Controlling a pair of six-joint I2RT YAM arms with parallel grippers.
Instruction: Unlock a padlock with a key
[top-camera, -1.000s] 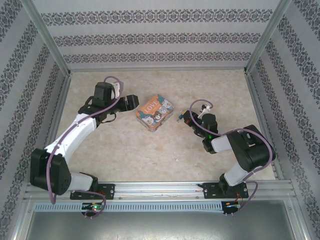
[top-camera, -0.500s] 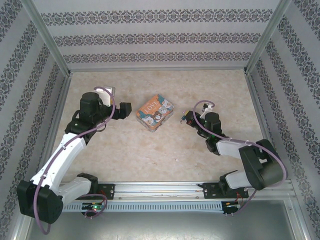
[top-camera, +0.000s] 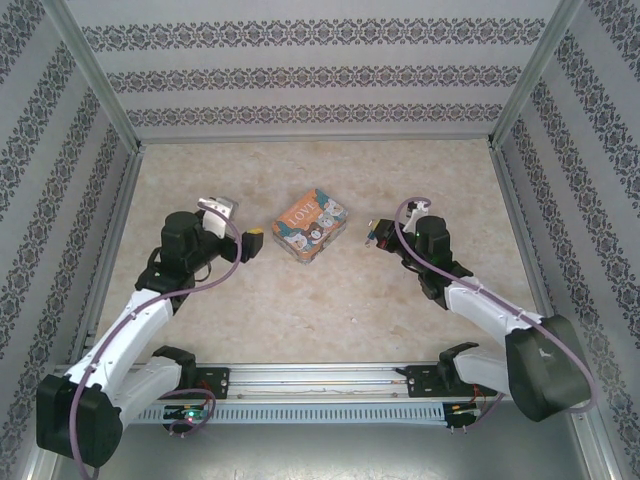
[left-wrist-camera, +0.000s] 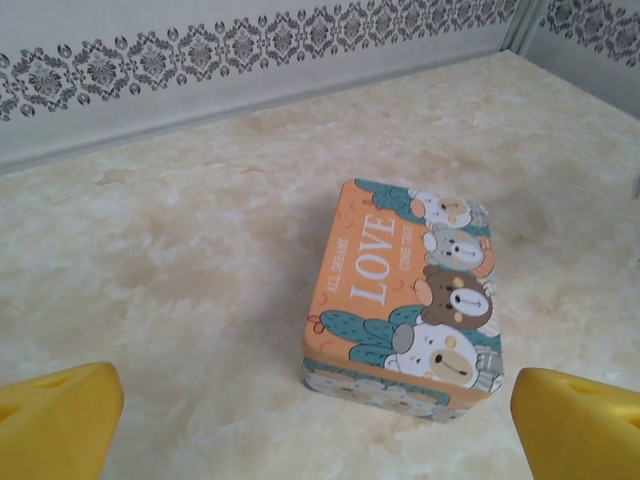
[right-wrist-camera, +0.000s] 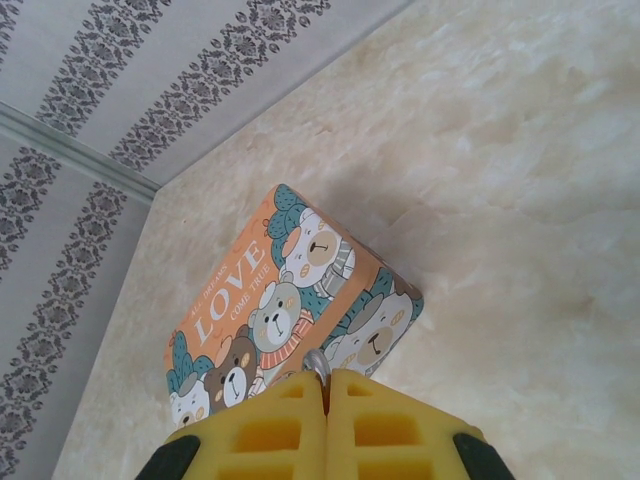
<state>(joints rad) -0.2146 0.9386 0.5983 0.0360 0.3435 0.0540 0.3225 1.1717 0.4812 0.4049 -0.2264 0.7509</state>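
One padlock (right-wrist-camera: 317, 366) sits pinched in the R gripper (right-wrist-camera: 325, 388). The pads are pressed together w/ only a silver loop poking out btwn them, body hidden. From the top it's a teal speck at that gripper's tip, near the tin (top-camera: 310, 227) on its R side, not touching. The tin lies flat on the table (top-camera: 300, 310), btwn both grippers. The L gripper (top-camera: 256, 242) gapes wide w/ nothing in it, near the tin's L side. Both arms are held well above the table, angled inward at the tin.
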